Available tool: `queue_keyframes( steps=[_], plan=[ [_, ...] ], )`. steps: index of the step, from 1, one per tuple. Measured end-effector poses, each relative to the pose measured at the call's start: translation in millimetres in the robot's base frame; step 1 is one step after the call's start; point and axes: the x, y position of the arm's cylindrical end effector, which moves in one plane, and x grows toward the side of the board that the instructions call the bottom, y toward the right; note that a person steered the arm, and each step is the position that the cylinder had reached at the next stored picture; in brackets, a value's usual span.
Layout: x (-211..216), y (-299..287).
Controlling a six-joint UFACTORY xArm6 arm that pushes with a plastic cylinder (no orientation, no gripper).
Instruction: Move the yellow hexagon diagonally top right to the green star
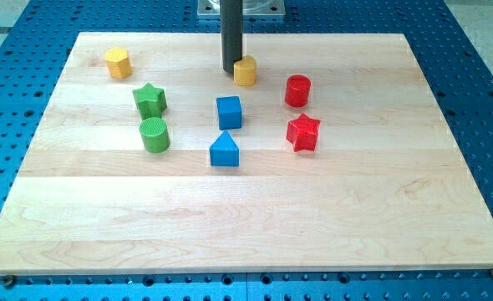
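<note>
The wooden board [246, 209] is looking pale brown with stripes. Blocks are showing yellow [118, 63], green [149, 99], blue [228, 111] and red [297, 90]. The rod [232, 38] is looking dark grey.

Pale wooden table [255, 226], laid on a blue perforated base [480, 50]. Toward the view's left, green cylinder [155, 135], upright. Near the middle, blue cube [229, 112], with blue triangle [224, 150] just below it toward the view's bottom, apart by a narrow gap. Toward the view's right, red cylinder [297, 90], upright, and red star [303, 133] near it on the bottom side, not touching. Near the view's top, between blue cube and red cylinder but higher, small yellow block [246, 72], shape hard to make out.
</note>
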Motion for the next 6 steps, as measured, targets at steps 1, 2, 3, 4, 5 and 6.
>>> queue_keyframes(
  steps=[1,2,3,4,5,6],
  plan=[
    [-22,15],
    [-61,29],
    [-94,-2],
    [-92,-90],
    [-87,-188],
    [-49,-233]
  ],
)
